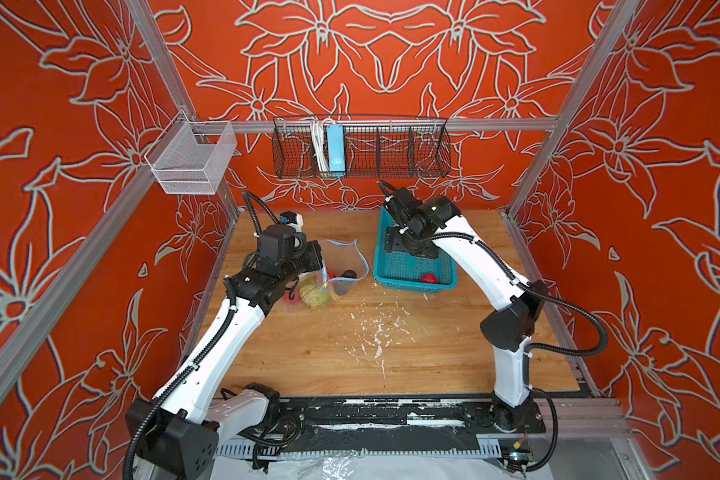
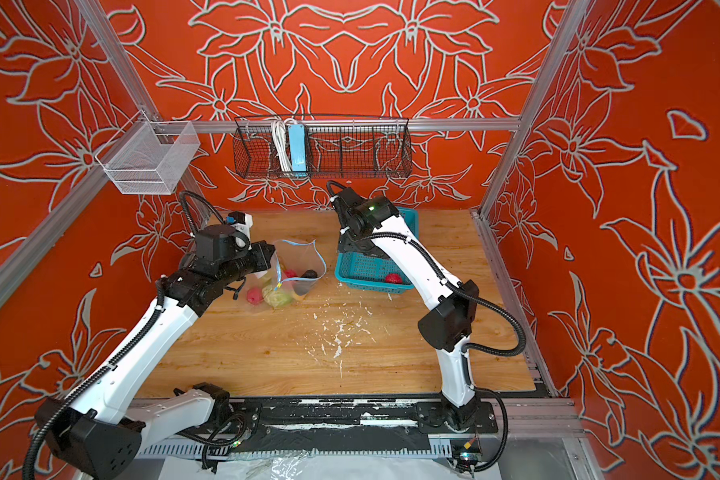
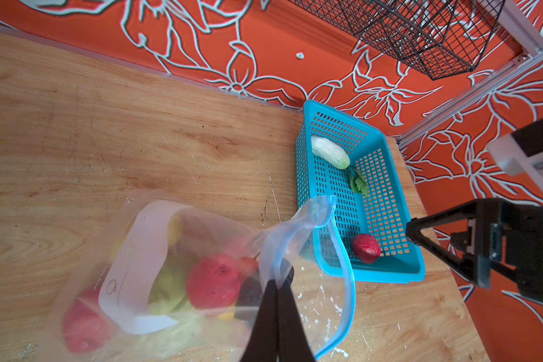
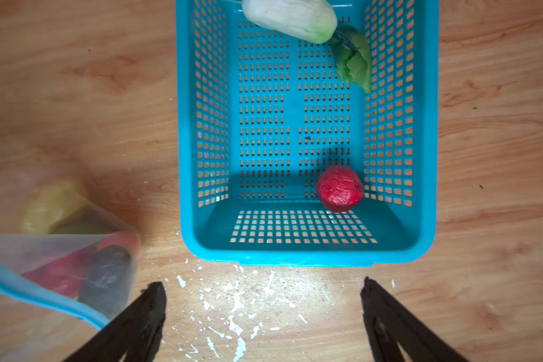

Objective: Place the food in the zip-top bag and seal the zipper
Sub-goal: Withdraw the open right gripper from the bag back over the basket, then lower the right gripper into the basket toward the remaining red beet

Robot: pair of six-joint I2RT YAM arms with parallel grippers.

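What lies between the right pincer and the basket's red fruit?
Between right pincer and red fruit: only the basket's near wall and white-flecked table, in the right wrist view.

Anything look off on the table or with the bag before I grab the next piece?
Only white flecks scattered on the table near the teal basket; they look like chipped paint, not spilled food. The left gripper pinches the mouth edge of the zip-top bag.

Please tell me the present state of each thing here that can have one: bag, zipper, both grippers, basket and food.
zip-top bag: mouth open, several foods inside
zipper: unsealed
left gripper: shut on the bag's edge
right gripper: open, empty
basket: upright, holding two foods
white radish: lying in the basket
red fruit: in the basket, unbagged
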